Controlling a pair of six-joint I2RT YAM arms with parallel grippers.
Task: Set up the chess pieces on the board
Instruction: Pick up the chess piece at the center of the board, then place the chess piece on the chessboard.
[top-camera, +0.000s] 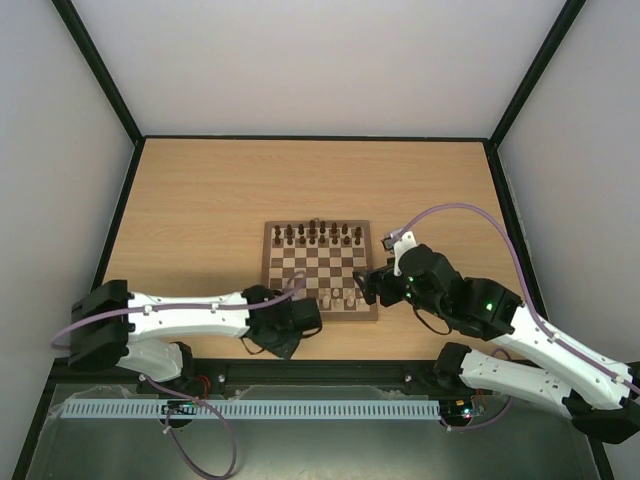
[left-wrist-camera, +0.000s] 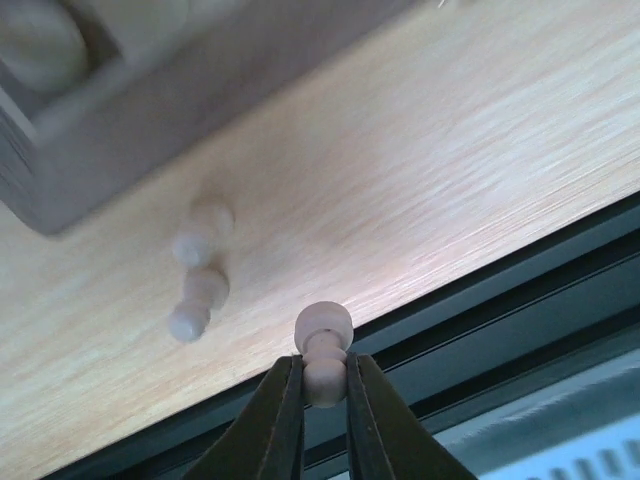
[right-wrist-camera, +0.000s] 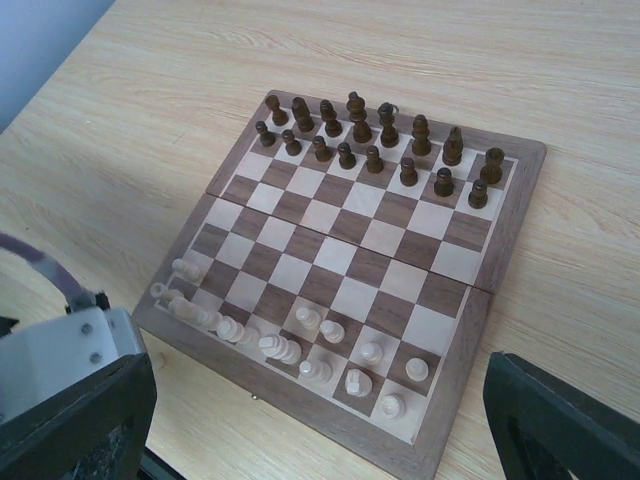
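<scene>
The board (top-camera: 273, 281) lies mid-table, also in the right wrist view (right-wrist-camera: 508, 225). Dark brown pieces (right-wrist-camera: 378, 140) fill its two far rows. Pale pieces (right-wrist-camera: 300, 340) stand in its near rows. My left gripper (left-wrist-camera: 324, 385) is shut on a pale pawn (left-wrist-camera: 323, 345), held above the table near the board's near-left corner (left-wrist-camera: 60, 190). Two more pale pawns (left-wrist-camera: 198, 272) lie on the table beside that corner. My right gripper (top-camera: 368, 284) is open and empty, high above the board's right side; its fingers (right-wrist-camera: 560, 420) frame the board widely.
The table's front edge with a black rail (left-wrist-camera: 520, 290) runs just below the left gripper. A white slotted strip (top-camera: 250, 409) lies in front of the arm bases. Black frame posts (top-camera: 100, 70) stand at the back corners.
</scene>
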